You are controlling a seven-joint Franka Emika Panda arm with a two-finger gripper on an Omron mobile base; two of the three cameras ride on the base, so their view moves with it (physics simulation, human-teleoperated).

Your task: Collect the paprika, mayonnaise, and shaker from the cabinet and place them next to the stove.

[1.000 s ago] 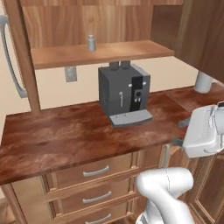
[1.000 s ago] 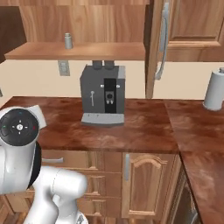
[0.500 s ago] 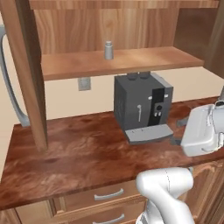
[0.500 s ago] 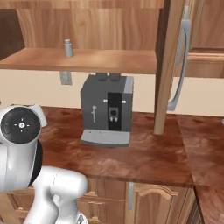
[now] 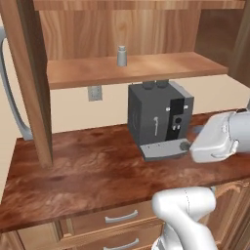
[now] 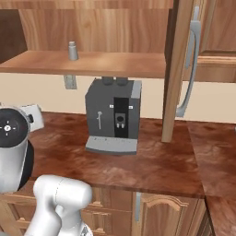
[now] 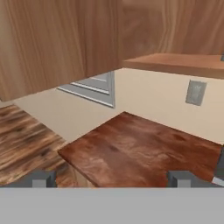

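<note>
Closer than before, the base faced the wooden cabinet (image 5: 132, 68), where the slim grey shaker (image 5: 121, 55) stood on its plank shelf. From the right, the shaker (image 6: 72, 50) stood above a boxy grey coffee machine (image 6: 113, 120). Over the glossy counter (image 7: 144, 148), the hand (image 7: 111, 178) was spread wide, empty.

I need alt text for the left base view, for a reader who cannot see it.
A small grey shaker stands alone on the wooden cabinet shelf, above a grey coffee machine on a brown counter. The white robot arm reaches in from the right.
</note>
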